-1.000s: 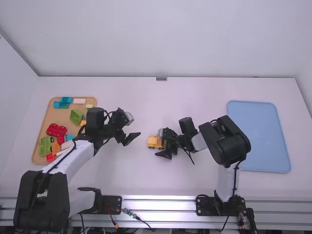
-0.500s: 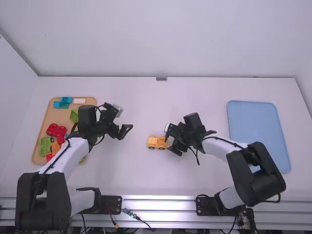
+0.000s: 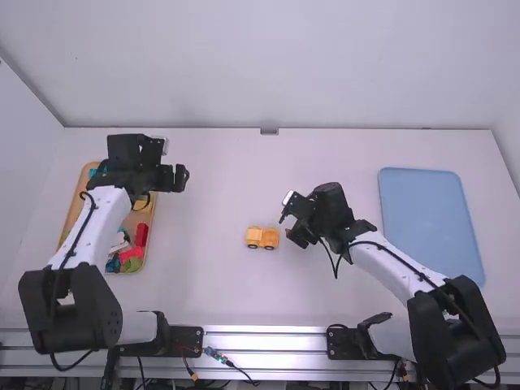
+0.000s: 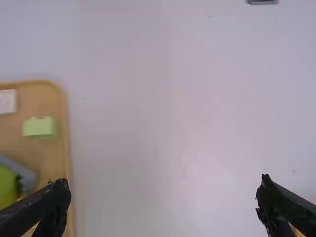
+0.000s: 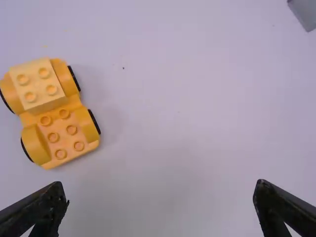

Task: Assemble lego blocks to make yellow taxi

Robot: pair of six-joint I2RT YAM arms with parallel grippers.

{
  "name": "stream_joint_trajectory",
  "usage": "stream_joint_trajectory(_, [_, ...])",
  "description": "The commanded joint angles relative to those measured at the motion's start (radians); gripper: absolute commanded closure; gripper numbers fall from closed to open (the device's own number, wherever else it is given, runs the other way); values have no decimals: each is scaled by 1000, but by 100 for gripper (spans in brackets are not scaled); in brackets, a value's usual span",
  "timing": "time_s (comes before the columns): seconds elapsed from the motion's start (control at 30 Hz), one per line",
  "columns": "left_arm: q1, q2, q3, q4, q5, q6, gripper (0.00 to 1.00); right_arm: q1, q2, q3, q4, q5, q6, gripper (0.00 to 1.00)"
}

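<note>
A: State the container contents.
B: Wooden tray (image 4: 63, 113), left side of table: pale green block (image 4: 40, 128), white block (image 4: 7, 101), green block (image 4: 6, 187), red block (image 3: 141, 235), among others. Blue tray (image 3: 431, 227): right side.
A: Locate the toy taxi (image 5: 49, 111).
B: Mid-table, wheels down, pale yellow block (image 5: 40, 81) seated on one end. The right gripper (image 3: 289, 228) is near its right side, apart from it.
A: Gripper states?
B: Right: fingers wide apart, unloaded. Left gripper (image 3: 175, 178), near the wooden tray: likewise.
</note>
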Motion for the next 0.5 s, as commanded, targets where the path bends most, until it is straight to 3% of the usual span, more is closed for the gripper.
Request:
stream_joint_trajectory(0.0, [37, 99, 119, -56, -61, -67, 1, 1, -42, -5, -5, 9, 7, 0])
stream_joint_trajectory(0.23, [100, 399, 449, -305, -120, -232, 1, -1, -97, -5, 17, 9, 2, 0])
stream_joint_trajectory(0.47, [97, 491, 496, -355, -193, -540, 1, -1, -118, -5, 22, 19, 2, 0])
